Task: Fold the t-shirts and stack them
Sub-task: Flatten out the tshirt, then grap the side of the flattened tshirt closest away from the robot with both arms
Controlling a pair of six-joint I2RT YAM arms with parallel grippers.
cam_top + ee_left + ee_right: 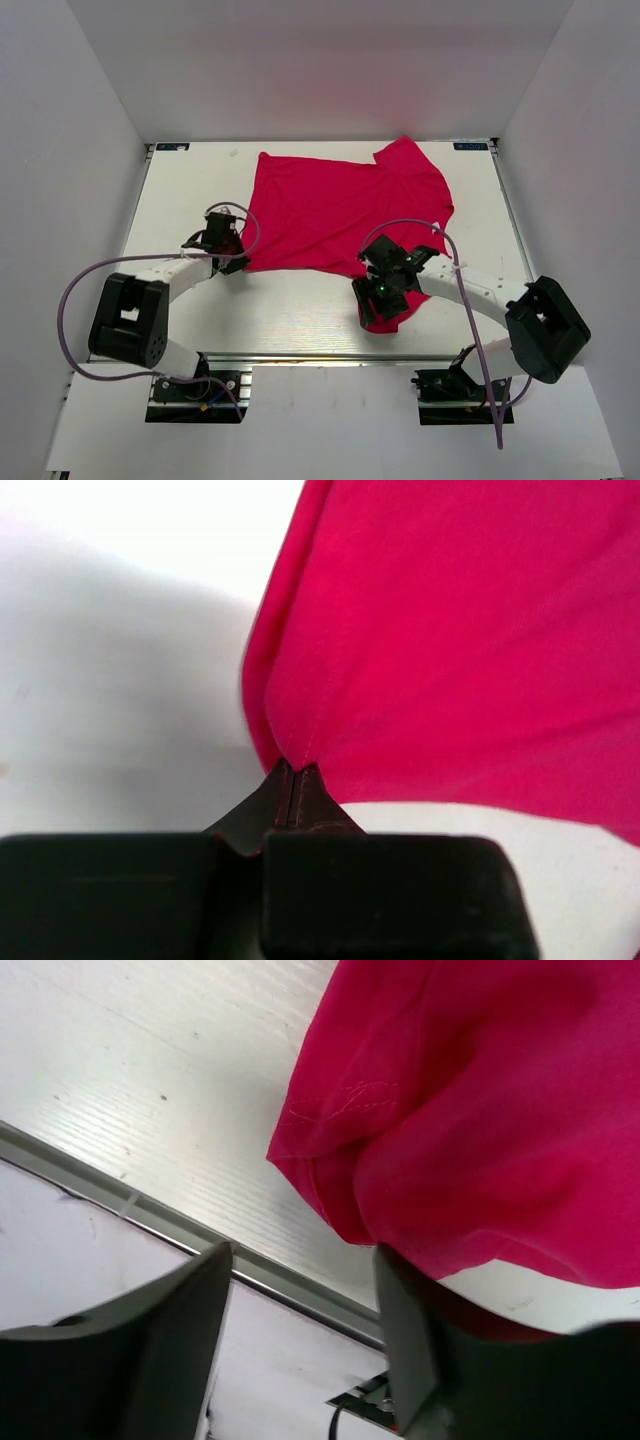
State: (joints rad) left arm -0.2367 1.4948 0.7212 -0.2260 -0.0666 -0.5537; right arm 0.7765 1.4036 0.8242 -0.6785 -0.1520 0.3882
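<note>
Crimson-pink t-shirt (340,215) spread unfolded across the upper middle of the table (290,325), one corner trailing lower right. The left claw (238,262) is clamped on its lower-left hem. The right claw (385,288) gapes beside the trailing corner. Probably the flattening step; next, the right claw needs a grip there.

White wood-grain surface (300,320) under the right claw (300,1330); its metal rail (120,1200) close by that claw; a small label (172,146), possibly blue, far beyond.

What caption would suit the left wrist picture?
Left gripper shut, pinching the edge of a crimson-pink t-shirt over the white table.
</note>
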